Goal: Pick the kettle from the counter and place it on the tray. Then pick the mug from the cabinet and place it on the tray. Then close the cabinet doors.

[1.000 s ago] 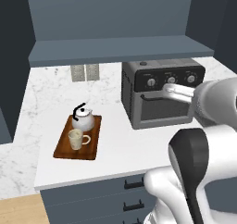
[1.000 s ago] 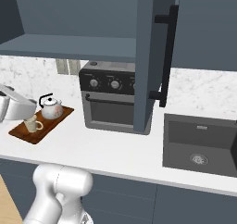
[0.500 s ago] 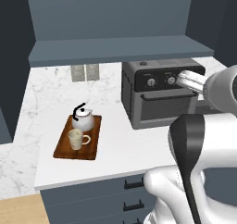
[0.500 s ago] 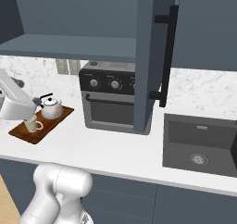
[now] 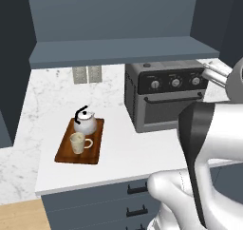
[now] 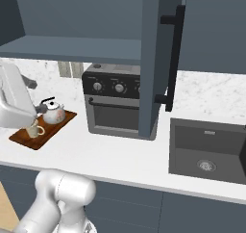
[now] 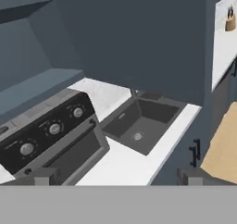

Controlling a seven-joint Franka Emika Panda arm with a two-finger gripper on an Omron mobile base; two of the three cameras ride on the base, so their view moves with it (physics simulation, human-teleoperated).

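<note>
silvery kettle (image 5: 85,124) (black handle), beige mug (image 5: 78,142)

Glossy white arm (image 5: 209,143), black joint

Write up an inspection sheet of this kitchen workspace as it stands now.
Surface: white marble counter.
Job's things: kettle and mug both on the tray; cabinet door stands open, shelf bare.
Clutter: toaster oven on the counter, knife block far off.
End effector: open, holding nothing, facing the sink.
Cables: nothing seen.
Surroundings: wall outlet, drawers below, wood floor.
</note>
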